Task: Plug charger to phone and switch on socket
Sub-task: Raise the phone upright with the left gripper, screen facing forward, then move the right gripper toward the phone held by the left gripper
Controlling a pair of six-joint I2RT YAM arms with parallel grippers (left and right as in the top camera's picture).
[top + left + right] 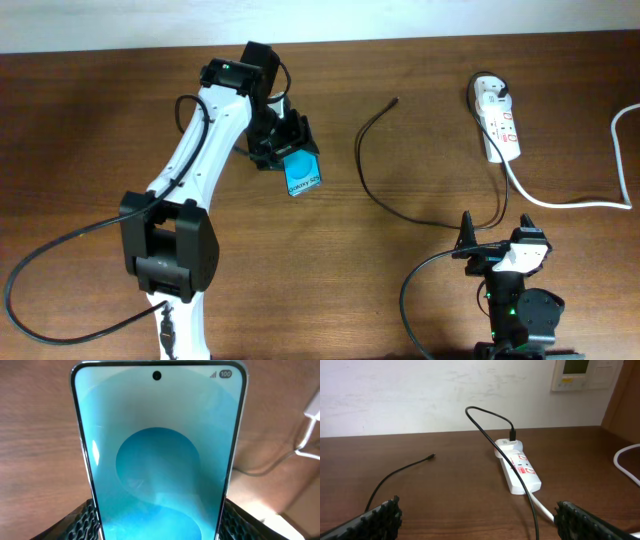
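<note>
My left gripper [288, 148] is shut on the phone [302, 176], which hangs tilted above the table at centre-left. The phone's cyan screen [157, 455] fills the left wrist view, and a black finger [82, 520] presses each long edge. The charger, a thin black cable [366, 170], loops across the table; its free tip [396, 100] lies bare and its plug [512, 435] sits in the white socket [498, 120]. My right gripper [497, 246] stands open near the front right. In the right wrist view it [480, 522] faces the socket [519, 467] and the cable tip [432, 456].
The socket's thick white cord [570, 203] runs off to the right edge. A white wall with a control panel [577, 374] rises behind the brown table [90, 120].
</note>
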